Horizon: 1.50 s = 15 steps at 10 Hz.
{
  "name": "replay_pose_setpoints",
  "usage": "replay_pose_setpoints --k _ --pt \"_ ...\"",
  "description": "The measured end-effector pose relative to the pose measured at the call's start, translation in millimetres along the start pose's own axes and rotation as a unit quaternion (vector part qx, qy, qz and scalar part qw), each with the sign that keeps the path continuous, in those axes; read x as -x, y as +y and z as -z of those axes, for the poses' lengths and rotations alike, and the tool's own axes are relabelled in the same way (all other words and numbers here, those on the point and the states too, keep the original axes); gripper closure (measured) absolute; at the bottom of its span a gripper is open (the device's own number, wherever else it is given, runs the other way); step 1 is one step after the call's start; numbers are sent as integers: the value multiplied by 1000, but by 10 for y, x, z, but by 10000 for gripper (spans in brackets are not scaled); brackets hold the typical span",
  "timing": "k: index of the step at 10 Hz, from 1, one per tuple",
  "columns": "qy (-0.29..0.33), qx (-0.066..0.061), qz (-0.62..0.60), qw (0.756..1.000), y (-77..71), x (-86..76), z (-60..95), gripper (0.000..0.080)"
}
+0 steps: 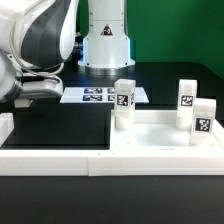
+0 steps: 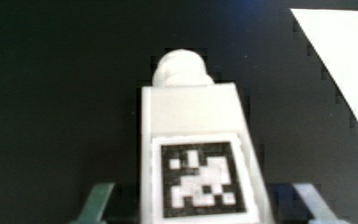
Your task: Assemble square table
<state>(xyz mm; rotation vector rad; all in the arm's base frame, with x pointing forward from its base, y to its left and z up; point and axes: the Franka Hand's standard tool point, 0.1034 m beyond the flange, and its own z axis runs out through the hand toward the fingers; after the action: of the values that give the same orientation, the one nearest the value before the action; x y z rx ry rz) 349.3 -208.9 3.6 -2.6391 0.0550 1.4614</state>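
Gripper is being seen from wrist view, fingers closed on either side of white leg. Tag is facing camera; rounded peg tip is pointing away from gripper.

Step judged: leg just gripped for fitting. Leg should be kept straight and centred.

Three more legs are standing on square table slab, well apart from gripper. Border wall is enclosing dark empty area.

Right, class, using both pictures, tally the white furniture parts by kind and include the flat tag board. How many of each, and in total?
Legs: 4, of which three stand upright and one is held in the gripper in the wrist view
Square slab: 1
Marker board: 1
Total: 6
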Motion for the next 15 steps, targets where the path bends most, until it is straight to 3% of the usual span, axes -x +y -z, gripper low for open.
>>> replay_pose_setpoints --k 2,3,5,6,7,8,10,11,12,13,14,15 --pt "1 0 1 1000 -5 2 11 509" --pt "8 9 15 1000 -28 37 124 509" --pt "35 3 34 999 -132 331 560 509" --pt "36 -4 32 999 -220 490 711 509" --pt "59 -3 34 998 -266 509 802 509" --pt "108 -20 23 994 -218 403 724 509" --pt "174 -17 21 984 -181 380 744 509" --pt "201 -22 4 979 -256 384 802 509" --pt "220 -20 -6 975 -454 389 1003 509" --pt "256 -29 -14 966 -661 337 1225 509" --pt "293 -26 -40 955 -911 292 1518 509" --pt "312 -11 -52 949 -1134 246 1777 509"
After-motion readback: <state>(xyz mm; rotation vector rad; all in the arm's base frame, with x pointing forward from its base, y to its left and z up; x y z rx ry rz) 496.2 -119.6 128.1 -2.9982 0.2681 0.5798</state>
